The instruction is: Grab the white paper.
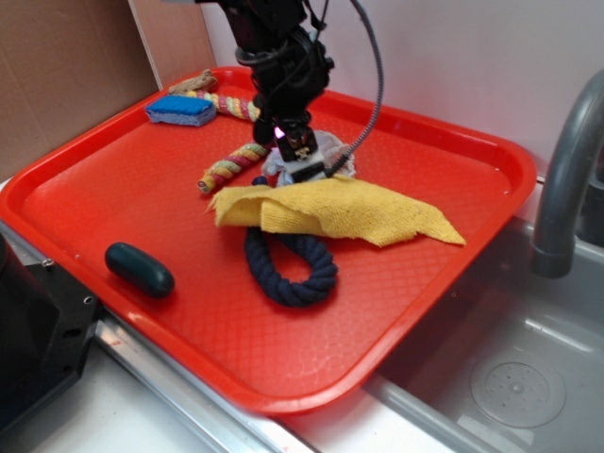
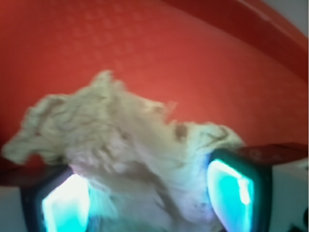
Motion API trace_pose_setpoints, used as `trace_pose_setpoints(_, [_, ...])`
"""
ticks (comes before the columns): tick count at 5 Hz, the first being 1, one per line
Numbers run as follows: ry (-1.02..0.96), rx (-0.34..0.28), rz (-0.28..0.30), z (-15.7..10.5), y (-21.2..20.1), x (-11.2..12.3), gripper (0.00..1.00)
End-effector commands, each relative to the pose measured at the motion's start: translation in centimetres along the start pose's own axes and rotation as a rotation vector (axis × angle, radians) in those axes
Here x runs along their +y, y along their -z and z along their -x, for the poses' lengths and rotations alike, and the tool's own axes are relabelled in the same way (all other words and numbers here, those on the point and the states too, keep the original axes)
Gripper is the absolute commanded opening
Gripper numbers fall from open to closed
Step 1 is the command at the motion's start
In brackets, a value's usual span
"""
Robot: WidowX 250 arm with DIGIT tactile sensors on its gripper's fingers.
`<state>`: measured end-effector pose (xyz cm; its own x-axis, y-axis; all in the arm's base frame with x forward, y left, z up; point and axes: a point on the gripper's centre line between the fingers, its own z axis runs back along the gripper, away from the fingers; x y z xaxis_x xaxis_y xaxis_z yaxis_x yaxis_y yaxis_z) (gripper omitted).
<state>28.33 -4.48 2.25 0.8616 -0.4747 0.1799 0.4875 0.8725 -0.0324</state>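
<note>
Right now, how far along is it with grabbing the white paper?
Reaching looks done: the claw is down over the white paper on the red tray. In hand: its fingers flank the wad, apparently closing. Left: a firm grip and a lift; neither is confirmed.

Exterior view: set in front and above, angled down across the whole red tray (image 1: 113,203), sink edge at right, medium range. Wrist view: on the arm, very close, blurred, aimed past the pincer (image 2: 147,193) fingertips (image 2: 65,205) at the white paper (image 2: 120,140) on the tray floor. Both views share that paper patch.
</note>
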Motion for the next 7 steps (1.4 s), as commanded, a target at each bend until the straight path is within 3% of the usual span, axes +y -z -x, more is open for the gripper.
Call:
trace_pose_setpoints(1, [-0.056, 0.009, 0.007, -1.8, -0.4, -1.4, 0.00])
trace_pose_setpoints(2, [-0.084, -0.001, -0.007, -1.4, -1.4, -1.0, 0.00])
trace_pose_setpoints(4, [-0.293, 0.094, -0.117, 0.8, -1.4, 0.0, 0.00])
trace_pose_setpoints(5, [-0.534, 0.059, -0.208, 3.2, -6.6, -0.9, 0.00])
trace_pose_setpoints(6, [-0.793, 0.052, -0.172, 6.6, -12.3, -2.3, 0.00])
trace_pose_setpoints(7, [-0.875, 0.057, -0.154, 8.9, -17.8, -2.5, 0.00])
